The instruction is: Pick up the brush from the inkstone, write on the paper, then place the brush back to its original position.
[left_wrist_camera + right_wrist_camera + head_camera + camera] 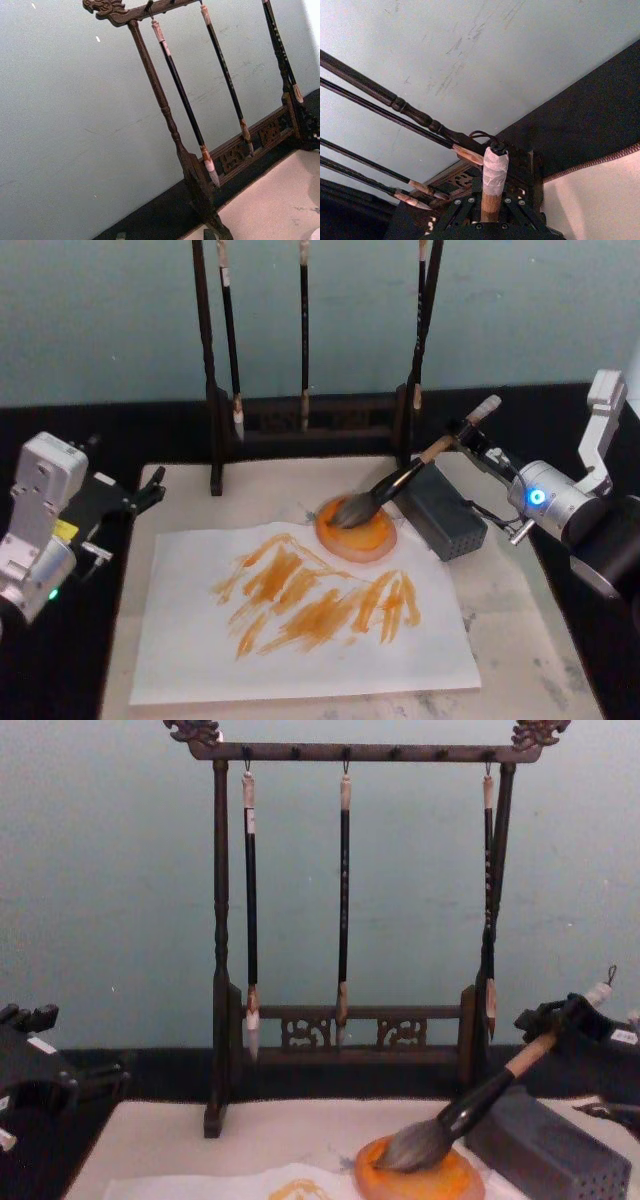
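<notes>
Head view: brush point(405, 478), fat grey bristles, tan handle, touching orange inkstone point(366, 541).

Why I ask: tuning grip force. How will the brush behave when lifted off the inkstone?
The brush, clamped in the right gripper, likely lifts rigidly by its wooden handle. Its fat bristles on the inkstone look soft, may drip. Its round shaft could roll once released. Left gripper idles at left.

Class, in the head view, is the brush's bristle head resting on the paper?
No: the brush has its bristles on the inkstone, not the paper.
</notes>
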Tool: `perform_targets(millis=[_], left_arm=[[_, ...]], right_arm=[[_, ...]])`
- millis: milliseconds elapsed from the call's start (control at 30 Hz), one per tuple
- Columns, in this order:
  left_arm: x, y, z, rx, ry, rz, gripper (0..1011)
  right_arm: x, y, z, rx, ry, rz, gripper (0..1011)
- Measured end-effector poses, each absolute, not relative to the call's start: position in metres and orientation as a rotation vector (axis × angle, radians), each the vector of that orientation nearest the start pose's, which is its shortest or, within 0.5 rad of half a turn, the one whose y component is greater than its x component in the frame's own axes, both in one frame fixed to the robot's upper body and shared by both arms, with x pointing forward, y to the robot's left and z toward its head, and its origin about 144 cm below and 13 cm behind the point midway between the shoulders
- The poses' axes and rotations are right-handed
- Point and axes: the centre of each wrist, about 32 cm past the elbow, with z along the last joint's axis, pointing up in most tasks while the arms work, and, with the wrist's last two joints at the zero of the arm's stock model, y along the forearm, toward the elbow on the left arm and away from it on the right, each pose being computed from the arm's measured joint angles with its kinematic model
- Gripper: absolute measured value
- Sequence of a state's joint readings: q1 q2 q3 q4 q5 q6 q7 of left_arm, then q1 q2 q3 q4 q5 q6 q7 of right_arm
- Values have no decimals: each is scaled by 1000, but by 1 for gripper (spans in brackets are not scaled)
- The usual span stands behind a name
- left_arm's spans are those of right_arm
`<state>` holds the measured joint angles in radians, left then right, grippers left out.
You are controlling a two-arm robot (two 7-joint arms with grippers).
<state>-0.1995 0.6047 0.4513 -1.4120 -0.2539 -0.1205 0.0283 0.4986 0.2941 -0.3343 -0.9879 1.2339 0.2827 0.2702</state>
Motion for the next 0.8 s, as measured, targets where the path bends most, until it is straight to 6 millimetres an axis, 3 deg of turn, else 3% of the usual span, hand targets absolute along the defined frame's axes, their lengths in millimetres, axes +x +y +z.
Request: perform_targets(millis=[333, 800], left_arm=[[489, 310, 1140, 304, -285, 1248, 1001], [489, 310, 1140, 304, -285, 1248, 1001]], right_arm=[[583, -277, 1142, 381, 891, -1054, 155], [583, -271, 1160, 410, 812, -1014, 155]])
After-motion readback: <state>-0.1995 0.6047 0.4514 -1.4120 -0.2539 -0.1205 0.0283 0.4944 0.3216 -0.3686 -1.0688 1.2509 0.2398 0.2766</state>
